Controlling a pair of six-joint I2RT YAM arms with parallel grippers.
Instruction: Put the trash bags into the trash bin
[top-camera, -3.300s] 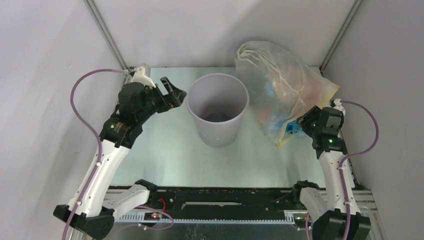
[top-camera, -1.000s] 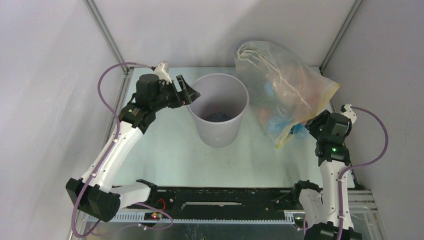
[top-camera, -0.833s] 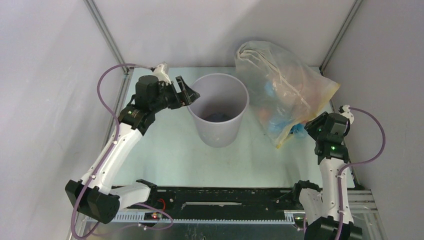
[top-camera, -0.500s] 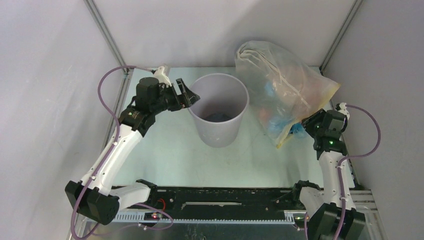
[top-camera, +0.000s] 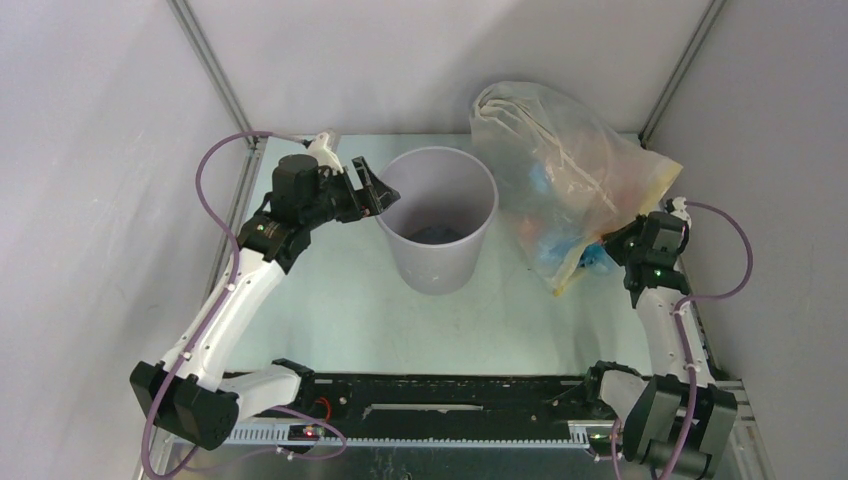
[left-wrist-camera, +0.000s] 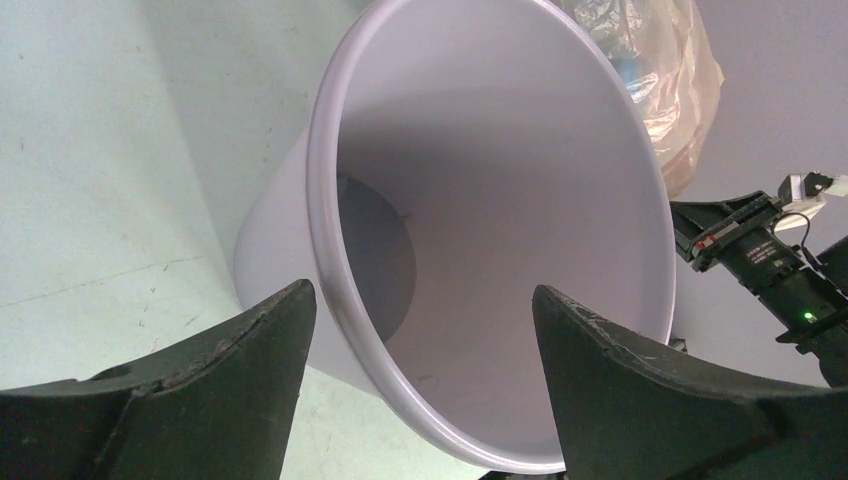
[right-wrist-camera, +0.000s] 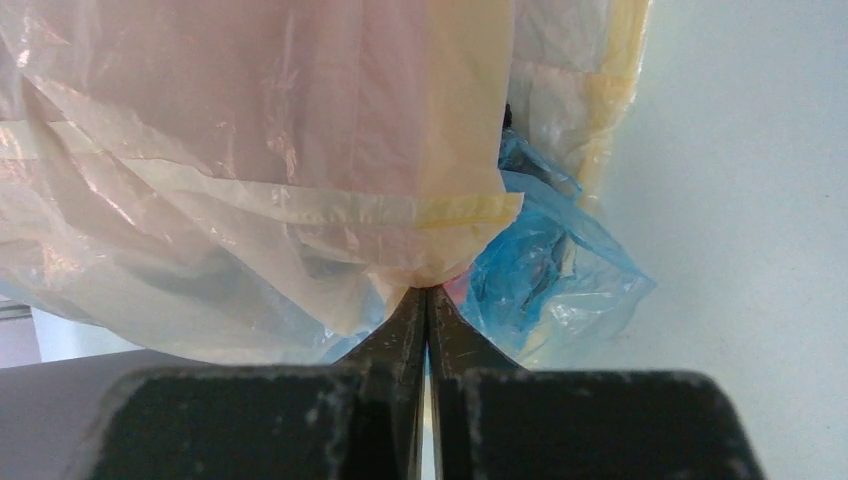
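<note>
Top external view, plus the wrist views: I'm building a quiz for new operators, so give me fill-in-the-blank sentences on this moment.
The left gripper is ___ at the rim of the trash bin. The right gripper is ___ on the lower edge of the stuffed bag. In the top view, the stuffed bag stands to the ___ of the trash bin.
Missing words: open; shut; right.

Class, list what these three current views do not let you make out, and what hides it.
- Floor of the trash bin: in the top view, a dark patch there is too small to identify. In the left wrist view, the near wall covers part of it.
- Right end effector: in the right wrist view it is shut, but film of the large clear bag hides whether it pinches any.
- Red-pink bag: it shows only as tints through that film, so its outline is lost.
</note>
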